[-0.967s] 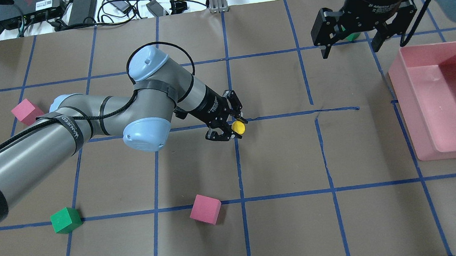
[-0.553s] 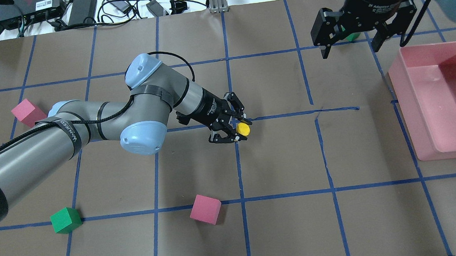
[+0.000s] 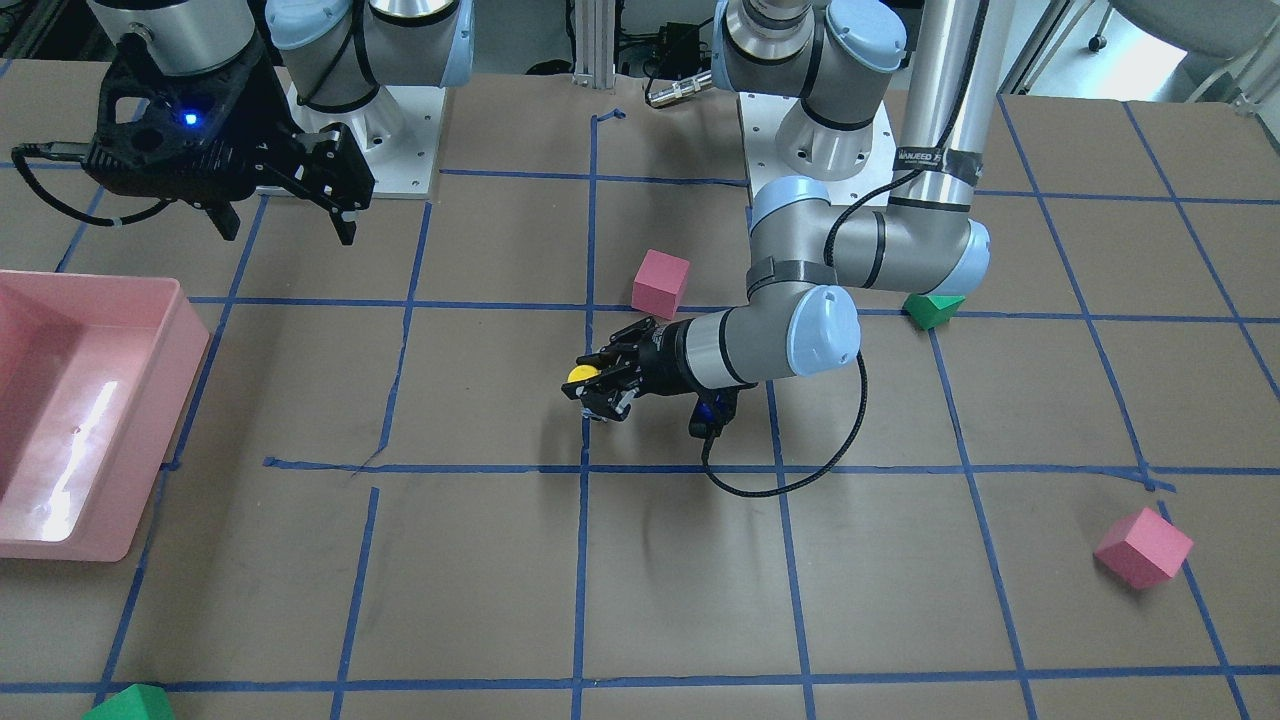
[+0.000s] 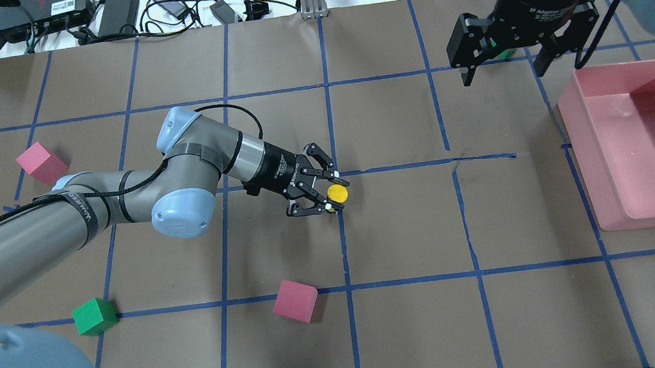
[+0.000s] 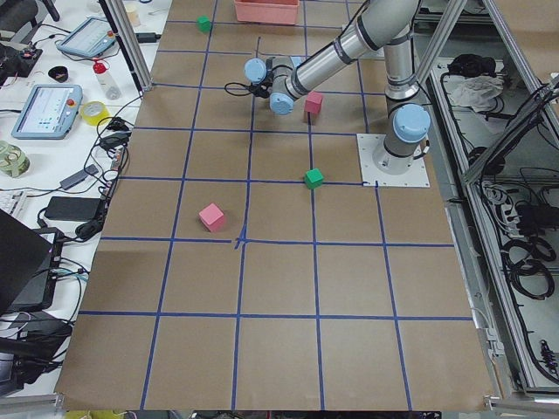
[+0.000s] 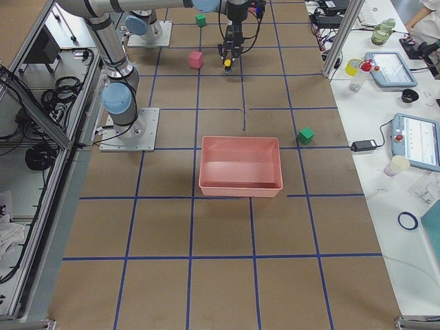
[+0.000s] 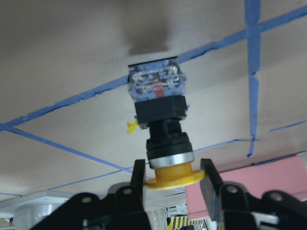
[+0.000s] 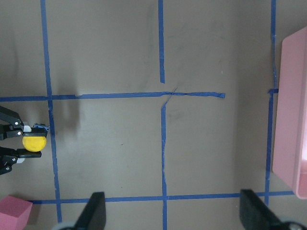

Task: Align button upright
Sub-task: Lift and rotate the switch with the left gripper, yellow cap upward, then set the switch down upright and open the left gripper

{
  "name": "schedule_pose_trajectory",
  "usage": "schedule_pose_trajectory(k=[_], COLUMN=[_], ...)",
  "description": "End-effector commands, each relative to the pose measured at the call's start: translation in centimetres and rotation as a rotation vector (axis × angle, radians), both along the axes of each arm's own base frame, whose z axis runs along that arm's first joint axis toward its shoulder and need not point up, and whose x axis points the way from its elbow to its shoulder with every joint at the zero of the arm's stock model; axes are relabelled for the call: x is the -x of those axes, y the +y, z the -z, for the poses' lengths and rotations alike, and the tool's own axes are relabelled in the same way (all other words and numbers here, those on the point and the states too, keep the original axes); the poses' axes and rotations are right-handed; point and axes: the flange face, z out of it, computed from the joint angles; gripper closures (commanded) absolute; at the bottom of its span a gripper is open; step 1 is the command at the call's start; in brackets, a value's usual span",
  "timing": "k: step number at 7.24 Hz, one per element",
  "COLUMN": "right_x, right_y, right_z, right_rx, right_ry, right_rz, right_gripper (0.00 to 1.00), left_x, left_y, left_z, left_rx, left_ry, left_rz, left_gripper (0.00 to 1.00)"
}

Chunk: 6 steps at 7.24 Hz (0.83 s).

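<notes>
The left tool (image 4: 335, 194) is gripping the button's (image 7: 160, 111) yellow cap, covering its rim; the right tool (image 4: 504, 74) is hanging released, partly hiding a green cube (image 4: 509, 53).

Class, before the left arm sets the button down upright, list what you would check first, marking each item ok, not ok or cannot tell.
1. Grip: the left tool has its fingers pinching the button by its yellow cap from both sides: ok.
2. Orientation: the contact block points away from the tool, toward the table: ok.
3. Base seated on the table: not ok; the wrist view shows its shadow lying apart from it.
4. Landing spot: the nearest pink cube lies well apart: ok.
5. Right tool open and far off, near the pink bin: ok.
</notes>
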Motion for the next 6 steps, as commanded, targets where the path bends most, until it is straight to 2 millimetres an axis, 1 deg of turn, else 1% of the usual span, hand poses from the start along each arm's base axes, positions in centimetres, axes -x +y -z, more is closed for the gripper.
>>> schedule_pose_trajectory(k=[1, 2, 4, 5, 6], right_x=[0.0, 0.0, 0.0, 0.0, 0.0], right_y=[0.1, 0.1, 0.1, 0.1, 0.1], right_z=[-0.1, -0.1, -0.1, -0.1, -0.1], right_rx=[0.002, 0.002, 0.002, 0.002, 0.002], right_ry=[0.0, 0.0, 0.0, 0.0, 0.0], right_rz=[0.001, 0.001, 0.001, 0.001, 0.0], right_gripper=[0.02, 0.02, 0.02, 0.02, 0.02], left_x=[-0.2, -0.2, -0.2, -0.2, -0.4], left_y=[0.0, 0.2, 0.3, 0.0, -0.6], left_z=[0.1, 0.4, 0.4, -0.1, -1.5], left_rx=[-0.001, -0.01, -0.019, -0.01, 0.013], left_ry=[0.01, 0.005, 0.004, 0.002, -0.033], left_rz=[-0.002, -0.003, -0.004, -0.006, -0.018], left_gripper=[0.76, 0.3, 0.15, 0.04, 0.02])
